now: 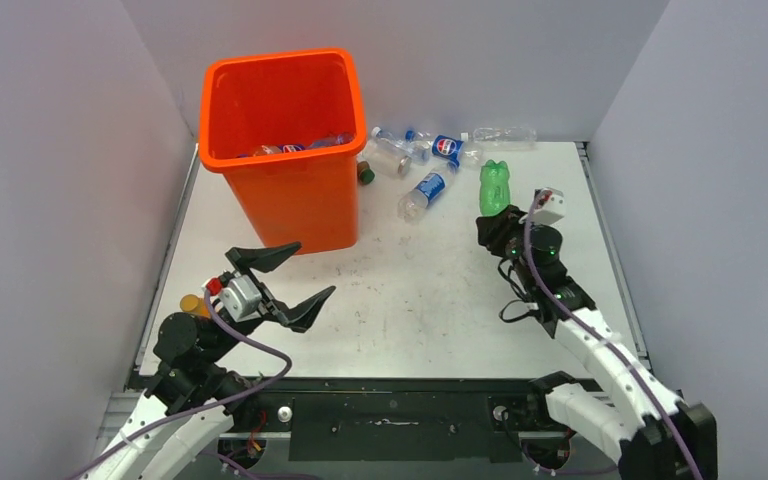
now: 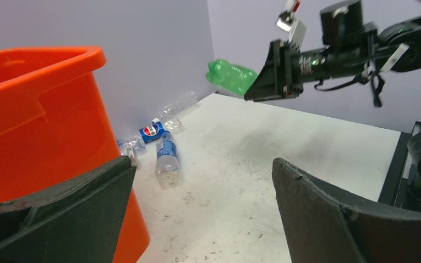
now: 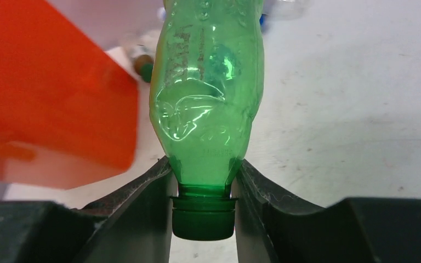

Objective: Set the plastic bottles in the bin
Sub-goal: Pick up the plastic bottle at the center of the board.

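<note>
Top external view: the tall bright-orange plastic bin (image 1: 295, 200) holds a few bottles (image 1: 290, 148). The right hand (image 1: 495, 226) clamps the green plastic bottle (image 1: 495, 187) by its neck, aloft right of the bin. Clear blue-labelled bottles (image 1: 428, 188) wait beside the bin, and the left hand (image 1: 312, 270) gapes empty.

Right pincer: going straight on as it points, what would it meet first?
Holding the green bottle raised, the right pincer probably passes over the loose bottles to the back wall; depth is unclear.
</note>
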Controlling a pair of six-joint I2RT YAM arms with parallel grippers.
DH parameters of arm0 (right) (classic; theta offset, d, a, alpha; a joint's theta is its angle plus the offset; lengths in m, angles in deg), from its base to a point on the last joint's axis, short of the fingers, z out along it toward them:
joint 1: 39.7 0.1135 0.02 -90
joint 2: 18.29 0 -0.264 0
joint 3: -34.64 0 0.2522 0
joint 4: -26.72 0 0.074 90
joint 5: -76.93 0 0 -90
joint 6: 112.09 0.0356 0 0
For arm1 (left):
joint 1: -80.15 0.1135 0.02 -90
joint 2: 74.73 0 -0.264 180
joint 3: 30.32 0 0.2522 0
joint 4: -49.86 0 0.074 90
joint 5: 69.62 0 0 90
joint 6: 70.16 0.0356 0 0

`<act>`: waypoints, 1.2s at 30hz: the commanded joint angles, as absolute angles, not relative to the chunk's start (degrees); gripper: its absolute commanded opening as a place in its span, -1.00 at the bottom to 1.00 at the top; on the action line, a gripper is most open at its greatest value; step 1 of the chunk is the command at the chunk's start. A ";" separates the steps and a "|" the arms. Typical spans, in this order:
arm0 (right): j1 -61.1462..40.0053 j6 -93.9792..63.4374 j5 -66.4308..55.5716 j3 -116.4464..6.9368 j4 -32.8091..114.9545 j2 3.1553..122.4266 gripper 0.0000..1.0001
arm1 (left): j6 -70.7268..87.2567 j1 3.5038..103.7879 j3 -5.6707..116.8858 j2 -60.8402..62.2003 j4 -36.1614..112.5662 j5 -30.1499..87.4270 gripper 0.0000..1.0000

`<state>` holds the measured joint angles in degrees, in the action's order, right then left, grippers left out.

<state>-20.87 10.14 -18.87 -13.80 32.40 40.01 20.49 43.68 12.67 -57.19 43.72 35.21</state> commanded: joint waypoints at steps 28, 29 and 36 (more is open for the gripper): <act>-9.35 3.95 31.58 -34.51 79.03 26.93 -0.89 | 89.58 4.94 31.28 -19.19 36.83 0.06 0.92; -9.23 3.74 31.58 -34.71 79.27 26.86 -0.89 | 90.33 5.18 31.95 -18.11 36.61 0.07 0.92; -8.76 1.88 32.69 -35.12 80.73 26.18 -0.89 | 91.69 5.97 35.89 -11.49 36.19 0.81 0.83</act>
<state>-9.24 3.65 31.16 -32.55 81.23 27.56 89.14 5.65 31.49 -13.82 34.78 1.39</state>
